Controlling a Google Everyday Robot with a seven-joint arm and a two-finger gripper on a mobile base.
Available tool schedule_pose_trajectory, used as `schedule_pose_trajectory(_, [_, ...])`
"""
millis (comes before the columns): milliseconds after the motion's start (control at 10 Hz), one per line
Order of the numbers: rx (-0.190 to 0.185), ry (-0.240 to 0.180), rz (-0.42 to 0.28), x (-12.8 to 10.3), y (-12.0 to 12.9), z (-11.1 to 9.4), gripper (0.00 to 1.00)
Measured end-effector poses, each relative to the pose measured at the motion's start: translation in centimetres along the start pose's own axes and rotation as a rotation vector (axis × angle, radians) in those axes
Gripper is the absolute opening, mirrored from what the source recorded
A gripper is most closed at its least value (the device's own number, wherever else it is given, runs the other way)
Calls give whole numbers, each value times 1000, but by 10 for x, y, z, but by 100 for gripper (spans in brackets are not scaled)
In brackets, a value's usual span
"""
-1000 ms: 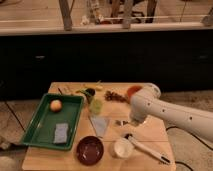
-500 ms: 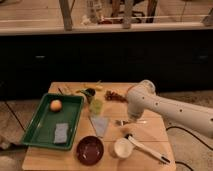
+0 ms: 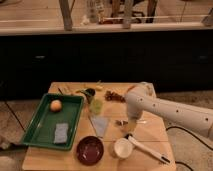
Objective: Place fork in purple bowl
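The purple bowl (image 3: 90,150) is round, glossy and dark maroon, and sits empty near the table's front edge, left of a white cup (image 3: 122,147). The white arm reaches in from the right and bends down over the middle of the table. My gripper (image 3: 123,123) hangs low over the tabletop, about a bowl's width behind and to the right of the purple bowl. A slim silver sliver that looks like the fork (image 3: 138,121) lies on the table just right of the gripper, partly hidden by the arm.
A green tray (image 3: 38,130) at the left holds an orange (image 3: 56,105) and a grey sponge (image 3: 61,133). A green cup (image 3: 96,106), a grey cloth (image 3: 100,125), a long white dark-tipped utensil (image 3: 147,150) and small items at the back (image 3: 114,96) also lie on the table.
The arm has shifted and lowered only slightly, keeping the gripper low over the tabletop by the fork. Nothing else on the table has moved.
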Motion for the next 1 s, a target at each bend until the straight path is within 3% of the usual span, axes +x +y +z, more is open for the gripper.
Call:
schedule_pose_trajectory(400, [1,-8,-50,3,-4,8,78])
schedule_pose_trajectory(700, [-12,-15,-69,3,-6,14,55])
schedule_pose_trajectory(1000, [-28,-17,-80,2,-7,19,48])
